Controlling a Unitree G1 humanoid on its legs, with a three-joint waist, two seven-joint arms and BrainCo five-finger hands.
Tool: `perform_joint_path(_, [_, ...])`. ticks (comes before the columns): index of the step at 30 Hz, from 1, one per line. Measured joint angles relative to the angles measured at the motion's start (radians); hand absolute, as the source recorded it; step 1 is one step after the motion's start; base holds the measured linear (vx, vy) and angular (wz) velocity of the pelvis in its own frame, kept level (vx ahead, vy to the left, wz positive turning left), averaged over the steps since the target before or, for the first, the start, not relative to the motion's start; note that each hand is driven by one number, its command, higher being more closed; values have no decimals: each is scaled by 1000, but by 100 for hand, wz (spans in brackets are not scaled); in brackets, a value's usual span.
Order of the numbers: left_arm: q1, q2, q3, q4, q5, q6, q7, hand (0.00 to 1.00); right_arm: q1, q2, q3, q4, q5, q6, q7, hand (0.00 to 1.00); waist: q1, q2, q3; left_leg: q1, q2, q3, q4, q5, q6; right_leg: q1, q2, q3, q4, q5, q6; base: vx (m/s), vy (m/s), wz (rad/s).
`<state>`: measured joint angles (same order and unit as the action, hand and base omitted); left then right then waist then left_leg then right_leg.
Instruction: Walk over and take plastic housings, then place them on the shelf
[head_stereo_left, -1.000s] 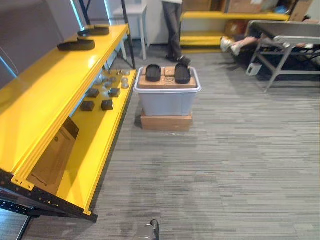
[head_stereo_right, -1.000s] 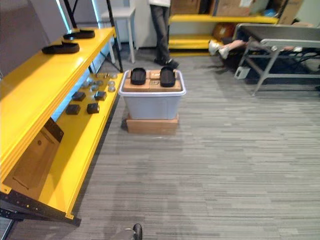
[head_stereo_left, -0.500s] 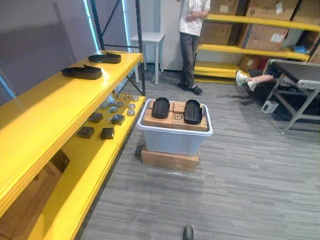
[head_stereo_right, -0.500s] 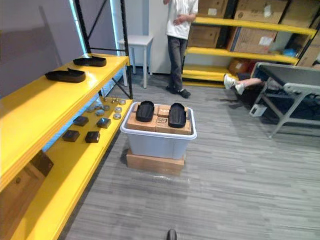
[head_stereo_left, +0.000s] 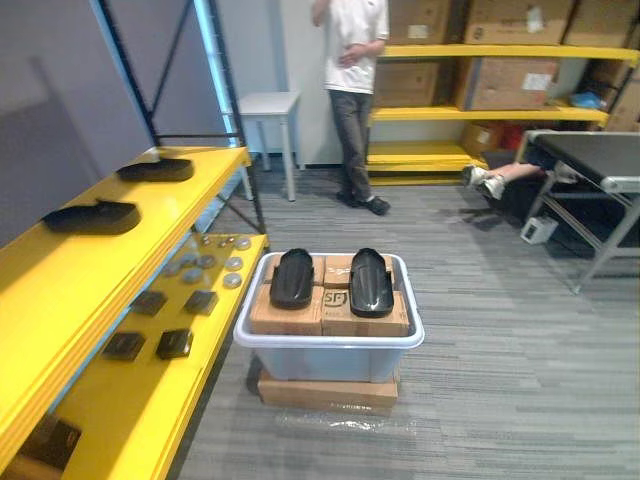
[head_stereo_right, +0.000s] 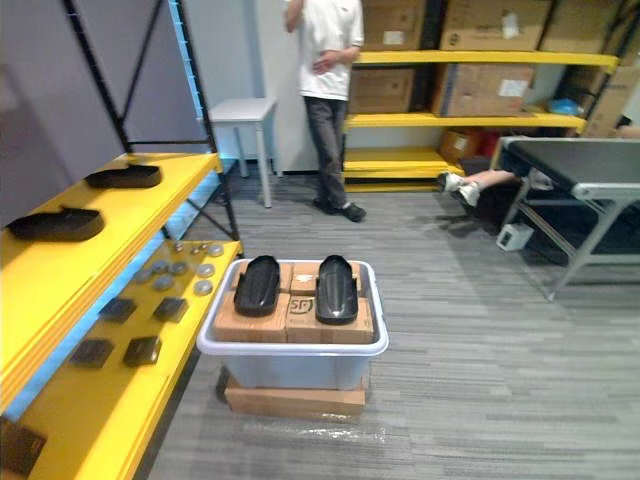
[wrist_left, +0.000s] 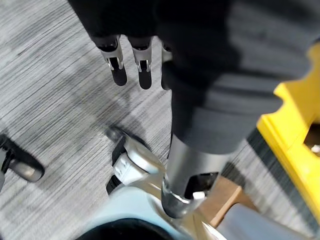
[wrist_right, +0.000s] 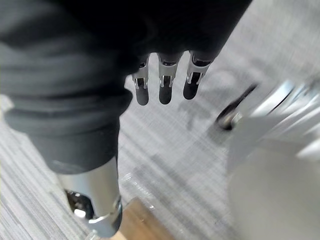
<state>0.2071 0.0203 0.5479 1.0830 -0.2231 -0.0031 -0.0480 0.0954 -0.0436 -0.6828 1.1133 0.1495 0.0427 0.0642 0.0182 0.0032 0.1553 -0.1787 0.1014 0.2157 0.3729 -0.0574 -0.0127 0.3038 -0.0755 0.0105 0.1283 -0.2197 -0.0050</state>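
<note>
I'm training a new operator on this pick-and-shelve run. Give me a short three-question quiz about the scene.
1. True or false: two black plastic housings lie on cardboard boxes in the grey tub.
2. How many housings already lie on the top yellow shelf? A none, B two, C five.
3. Fill in: the left robot hand holds ____.
Key: 1 true; 2 B; 3 nothing.

Floor (head_stereo_left: 520, 370) lies open right of the bin (head_stereo_left: 330, 360); yellow shelf (head_stereo_left: 60, 280) flanks left.
</note>
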Motion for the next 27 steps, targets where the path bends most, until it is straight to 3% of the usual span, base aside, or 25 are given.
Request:
perform_joint_path(2, [-28,36,-27,2,4,-9,-1,0,-7,-13,77,-13,-12,-2,-10,0,-5,-2,-3,29,-17,-4,-31,0,8,14,-3,7,4,71,35,482,202,38])
perform_joint_path(4, [-41,51,-40,-3,10,-11,3,0,4,-20,157,-86,-22,-7,-16,0,-4,-12,-10,88,-33,-5,-86,-19,16,-34,-4,8,161,86,63,402,170,26])
perform_joint_path(5, [-46,65,-83,-4,10,-10,2,0,6,-26,201,-152,-34,-14,-22,0,-5,-4,-11,136,-35,-12,-138,-38,21,-144,-9,9,397,107,195,337,78,15])
perform_joint_path(6, [-57,78,-117,-4,10,-9,4,0,6,-27,235,-208,-42,-22,-26,0,-14,-1,-5,163,-38,-28,-162,-37,24,-230,-19,10,578,129,273,322,47,28])
perform_joint_path(7, [-62,92,-147,-4,10,-7,11,0,5,-28,259,-254,-42,-23,-30,0,-24,-7,0,192,-43,-39,-183,-34,20,-297,-44,-18,704,94,262,319,2,44])
perform_joint_path(8, [-65,101,-168,-9,10,-6,19,0,5,-34,284,-309,-42,-23,-41,0,-28,-9,0,236,-47,-46,-211,-30,15,-343,-110,-96,738,32,226,324,-10,40])
perform_joint_path(9, [-64,103,-182,-24,8,-6,22,0,13,-40,306,-344,-57,-25,-55,0,-29,-8,-1,265,-45,-46,-228,-28,12,-356,-156,-155,681,-7,178,396,-45,38])
perform_joint_path(11, [-70,106,-185,-64,6,-12,24,0,19,-34,327,-417,-88,-27,-67,0,-32,-7,-6,279,-24,-71,-244,-25,-9,-377,-162,-179,417,-16,168,319,-113,42])
perform_joint_path(12, [-72,119,-185,-83,9,-22,24,0,29,-28,338,-476,-123,-28,-76,0,-34,-23,-15,271,-24,-85,-249,-28,-31,-381,-144,-130,209,35,156,301,-232,51])
perform_joint_path(13, [-71,139,-185,-90,11,-25,27,0,56,-17,339,-544,-163,-29,-87,0,-32,-71,-30,276,-48,-97,-266,-40,-55,-400,-149,-73,91,207,147,355,-336,48])
perform_joint_path(16, [-38,86,-190,-74,22,-22,43,0,95,-45,350,-694,-250,-29,-103,0,-33,-2,-55,288,31,-100,-303,-33,-83,-354,-76,-111,24,206,126,266,-261,15])
perform_joint_path(17, [-33,80,-191,-74,22,-22,43,0,96,-48,354,-728,-268,-30,-103,0,-34,4,-55,286,41,-100,-307,-33,-84,-351,-64,-115,9,209,121,173,-179,-6])
perform_joint_path(20, [-33,70,-224,-74,38,-23,43,0,94,-53,356,-825,-345,-41,-123,0,-36,7,-49,286,65,-104,-327,-26,-102,-330,-38,-139,-37,220,106,106,-101,9])
perform_joint_path(24, [-38,61,-279,-85,51,-26,46,0,33,-65,380,-833,-402,-52,-177,0,-26,8,-25,283,53,-110,-336,-28,-110,-305,-47,-156,-90,241,111,26,50,10])
perform_joint_path(27, [-56,65,-309,-108,52,-42,58,0,-79,-66,390,-828,-422,-51,-232,0,-10,11,42,240,39,-116,-318,-27,-110,-320,-59,-158,-124,273,113,-66,73,7])
